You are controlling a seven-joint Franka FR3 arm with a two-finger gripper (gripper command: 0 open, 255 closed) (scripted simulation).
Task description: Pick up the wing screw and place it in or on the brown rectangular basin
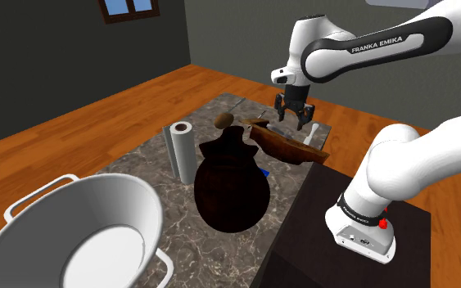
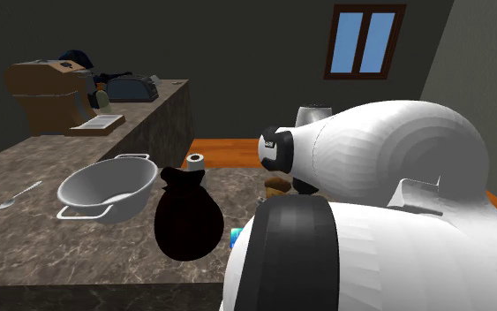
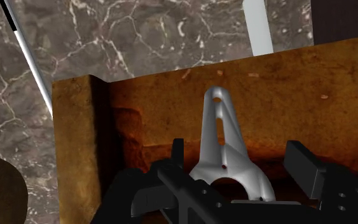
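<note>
A silvery wing screw (image 3: pixel 225 149) lies on the floor of the brown rectangular basin (image 3: pixel 139 102), wings toward the hand and shank pointing away. My gripper (image 3: pixel 238 168) hangs just above it, open. Its black fingers (image 3: pixel 304 168) stand on either side of the screw's wings without touching them. In the shoulder view the gripper (image 1: pixel 294 117) points down over the basin (image 1: pixel 290 147), which sits tilted at the far end of the marble counter (image 1: pixel 138 159).
A dark round jug (image 1: pixel 232 184) and an upright white roll (image 1: pixel 181 151) stand near the basin. A large white two-handled bowl (image 1: pixel 81 233) is in front. A white bar (image 3: pixel 257 25) and a thin white rod (image 3: pixel 34 70) lie beside the basin.
</note>
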